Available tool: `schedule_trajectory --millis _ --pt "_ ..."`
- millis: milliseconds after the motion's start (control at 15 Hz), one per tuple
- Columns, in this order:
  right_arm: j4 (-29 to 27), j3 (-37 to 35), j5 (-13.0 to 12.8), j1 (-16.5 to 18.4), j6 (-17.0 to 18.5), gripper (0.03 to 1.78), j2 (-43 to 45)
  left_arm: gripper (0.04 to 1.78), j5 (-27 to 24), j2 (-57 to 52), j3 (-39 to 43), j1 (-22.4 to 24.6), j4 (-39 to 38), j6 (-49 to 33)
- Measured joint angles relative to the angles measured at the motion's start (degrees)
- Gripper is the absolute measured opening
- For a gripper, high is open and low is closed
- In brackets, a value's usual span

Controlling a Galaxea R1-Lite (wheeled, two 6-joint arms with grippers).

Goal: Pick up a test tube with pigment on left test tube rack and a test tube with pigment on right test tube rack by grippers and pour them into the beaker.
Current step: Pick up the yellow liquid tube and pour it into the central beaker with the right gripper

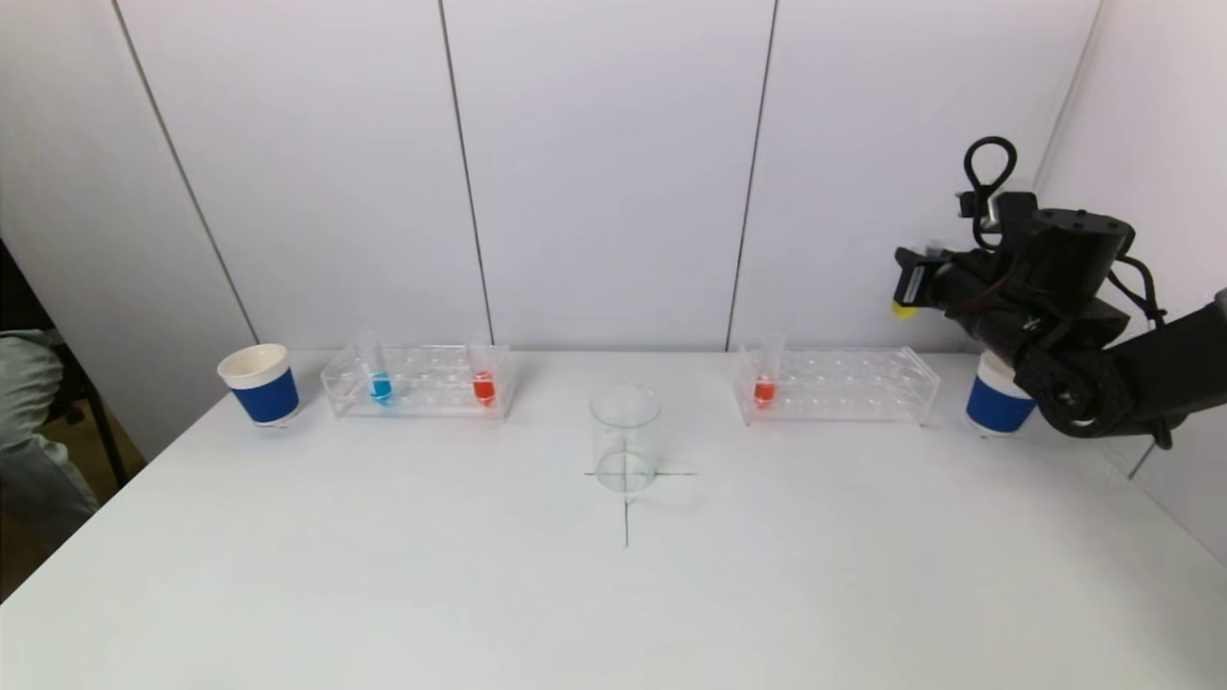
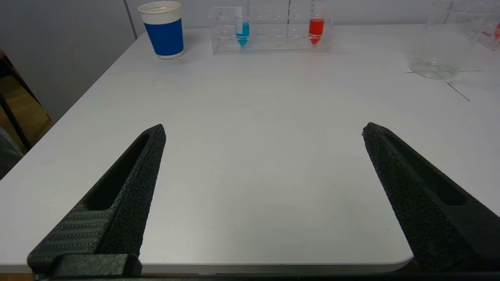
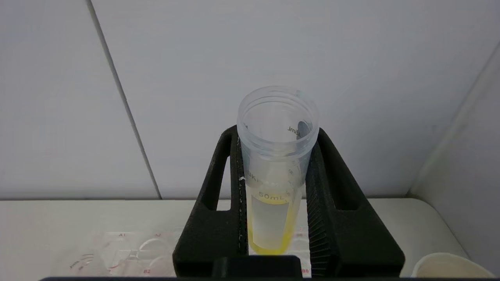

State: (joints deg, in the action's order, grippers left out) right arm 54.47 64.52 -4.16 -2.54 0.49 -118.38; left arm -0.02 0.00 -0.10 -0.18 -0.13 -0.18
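While the left gripper (image 2: 263, 132) waits well above the near left part of the white table (image 1: 383, 575), its 2 black fingers (image 2: 129, 183) are spread wide apart with nothing between them. Far back on the left stands a blue paper cup (image 1: 259, 384) with a white rim. Just beside it, to the right, is the left test tube rack (image 1: 419, 381), which is see-through. It holds 2 tubes standing up: the blue test tube (image 1: 380, 379) near its left end and an orange-red test tube (image 1: 483, 381) near its right end. Next, in the middle of the table, the clear beaker (image 1: 624, 438) stands on a thin black cross mark (image 1: 627, 498). It looks like it has no color in it. To the right of that is the right test tube rack (image 1: 836, 384), with 1 orange-red tube (image 1: 765, 381) standing at its left end. Past the rack is another blue cup (image 1: 997, 402), partly behind the black right arm. Up above the right end of that rack, the right gripper (image 3: 273, 187) is squeezed tight on a yellow test tube (image 3: 275, 175). The tube is lifted high off the table, its open mouth faces the wrist camera, and yellow liquid sits in its lower part.
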Motion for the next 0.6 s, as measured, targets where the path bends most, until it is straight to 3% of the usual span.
schedule_trajectory --millis 267,600 --pt "-8.41 7.69 1.29 -1.04 -1.89 0.48 2.76 1.76 0.02 0.0 0.0 0.0 0.02 0.05" --pt "-17.94 16.42 5.06 -3.57 -10.57 0.48 5.57 1.76 -0.02 0.0 0.0 0.0 0.0 0.05"
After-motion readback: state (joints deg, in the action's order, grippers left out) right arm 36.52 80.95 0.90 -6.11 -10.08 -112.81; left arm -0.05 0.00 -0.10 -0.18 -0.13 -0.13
